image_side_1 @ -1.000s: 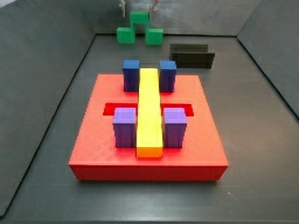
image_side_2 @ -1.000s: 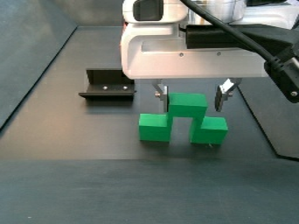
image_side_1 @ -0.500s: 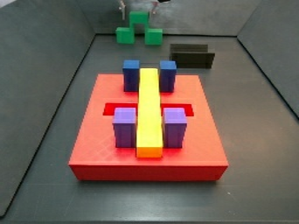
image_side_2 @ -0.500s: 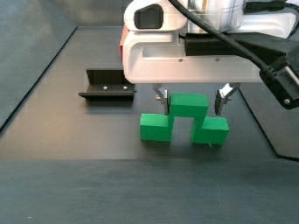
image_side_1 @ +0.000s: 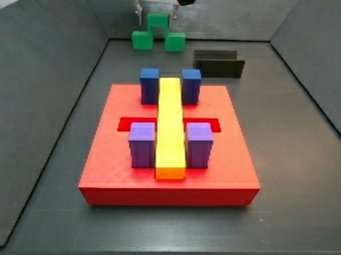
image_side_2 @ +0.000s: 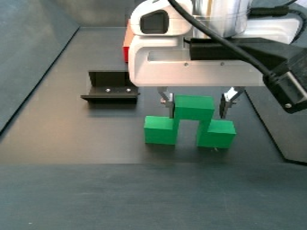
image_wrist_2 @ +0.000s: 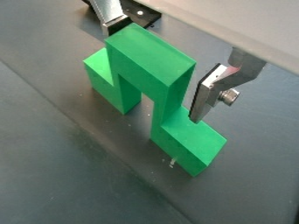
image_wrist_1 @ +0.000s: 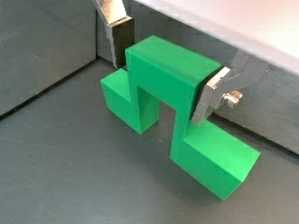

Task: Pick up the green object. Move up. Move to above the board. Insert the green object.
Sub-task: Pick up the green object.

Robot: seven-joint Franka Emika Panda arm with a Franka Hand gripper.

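straddling the bright green blocky arch piece [image_side_2: 189, 125] at the far end, gripper [image_side_2: 198, 101] standing wide; risking slipping off if closing off-centre.

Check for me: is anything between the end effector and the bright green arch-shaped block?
Nothing visible. The end effector straddles the raised middle cube of the bright green arch-shaped block, one finger on each side, a gap visible in the second wrist view.

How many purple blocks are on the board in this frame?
2. One purple block stands left of the yellow bar, the other right of it, near the board's front. The hand straddles the green object.
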